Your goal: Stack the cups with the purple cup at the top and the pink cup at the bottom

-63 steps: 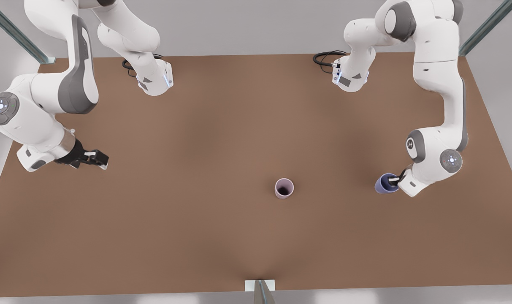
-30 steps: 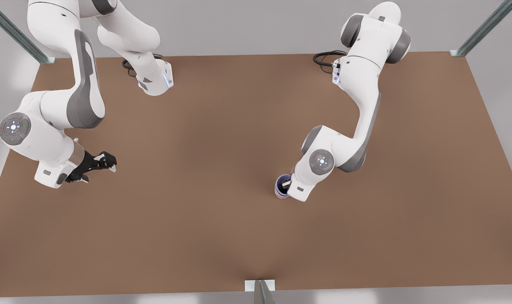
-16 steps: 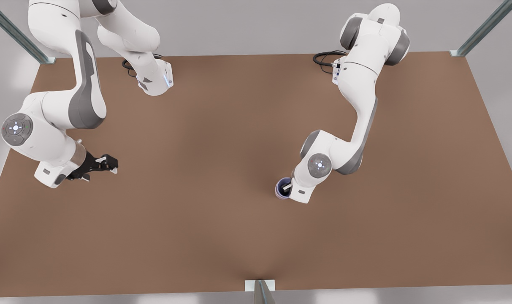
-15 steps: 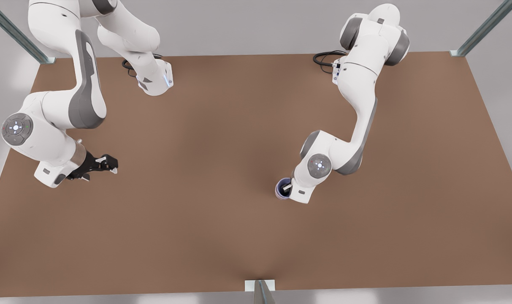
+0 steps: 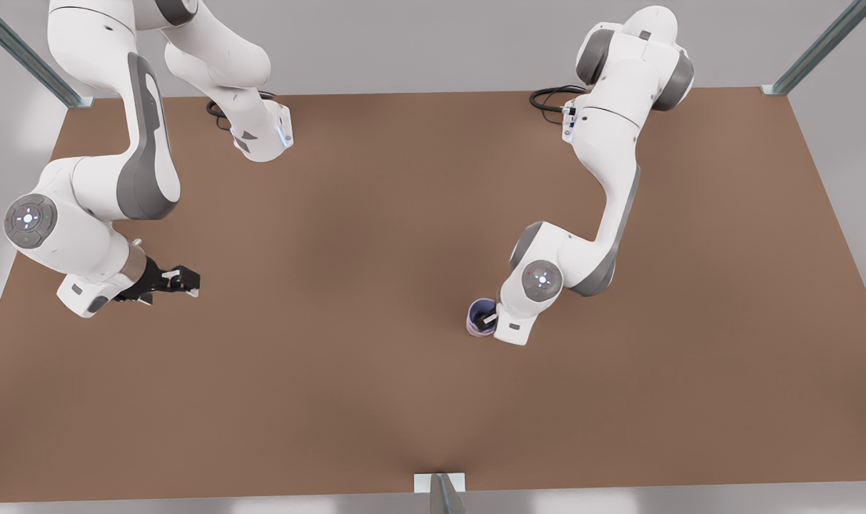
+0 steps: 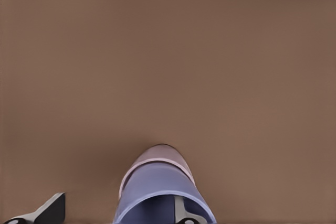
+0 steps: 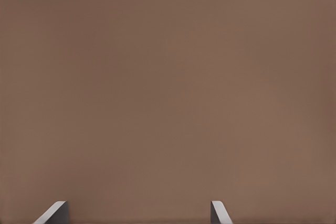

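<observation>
The purple cup [image 5: 480, 314] stands upright, nested inside the pink cup, right of the table's middle in the front view. In the left wrist view a band of the pink cup [image 6: 157, 154] shows just beyond the purple cup [image 6: 157, 187]. My left gripper [image 5: 487, 318] hangs over the stack and is open. One finger [image 6: 181, 213] is inside the purple cup and the other finger [image 6: 52, 211] stands well clear of its outer wall. My right gripper [image 5: 186, 280] waits open near the front view's left edge, over bare table [image 7: 139, 211].
The brown table [image 5: 375, 400] stretches wide around the stack. The two arm bases [image 5: 261, 139] [image 5: 593, 132] stand at the far edge. A metal post [image 5: 440, 492] rises at the near edge.
The left arm carried the purple cup from the front view's right over to the pink cup and set it inside. Its fingers have since parted. The right arm shifted only slightly.
</observation>
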You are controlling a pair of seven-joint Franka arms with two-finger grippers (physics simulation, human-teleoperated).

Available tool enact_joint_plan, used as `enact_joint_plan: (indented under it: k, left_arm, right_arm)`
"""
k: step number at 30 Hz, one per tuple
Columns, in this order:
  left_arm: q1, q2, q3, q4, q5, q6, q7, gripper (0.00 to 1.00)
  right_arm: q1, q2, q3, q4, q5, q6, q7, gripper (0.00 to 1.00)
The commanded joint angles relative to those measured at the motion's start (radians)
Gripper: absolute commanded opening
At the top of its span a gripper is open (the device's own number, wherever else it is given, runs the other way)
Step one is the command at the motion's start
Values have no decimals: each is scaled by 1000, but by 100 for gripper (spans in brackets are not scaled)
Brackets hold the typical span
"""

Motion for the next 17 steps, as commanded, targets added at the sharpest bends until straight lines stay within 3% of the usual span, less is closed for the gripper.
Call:
enact_joint_plan:
  k: [1, 4, 7, 8, 10, 11, 13, 16, 17]
  left_arm:
    - [3, -6, 1, 1, 5, -13, -39, 100]
    - [10, -40, 1, -1, 2, -33, -35, 100]
    - [70, -202, 13, 8, 4, -281, 68, 100]
    - [107, -267, 37, 14, 5, -400, 203, 100]
    - [121, -371, 197, 13, 65, -550, 884, 100]
    - [124, -409, 199, 10, 148, -585, 1068, 100]
    - [149, -472, 199, -24, 142, -571, 1062, 100]
    - [150, -462, 200, -15, 142, -583, 1064, 100]
    - [150, -460, 200, -15, 142, -585, 1064, 100]
  right_arm:
    - [0, -2, 0, 1, 1, -5, 69, 100]
    - [0, 1, 0, 1, 1, -5, 68, 100]
    - [0, 2, 0, 4, 1, 1, 68, 100]
    - [0, 1, 0, 8, 1, 1, 68, 100]
    - [0, -12, -1, 25, 4, -13, 112, 100]
    - [0, -25, -1, 22, 5, -19, 143, 100]
    - [-1, -48, -1, 18, 22, -30, 148, 100]
    - [-3, -76, -9, 7, 25, -36, 140, 100]
    - [80, -91, -113, -1, 25, -37, 137, 100]
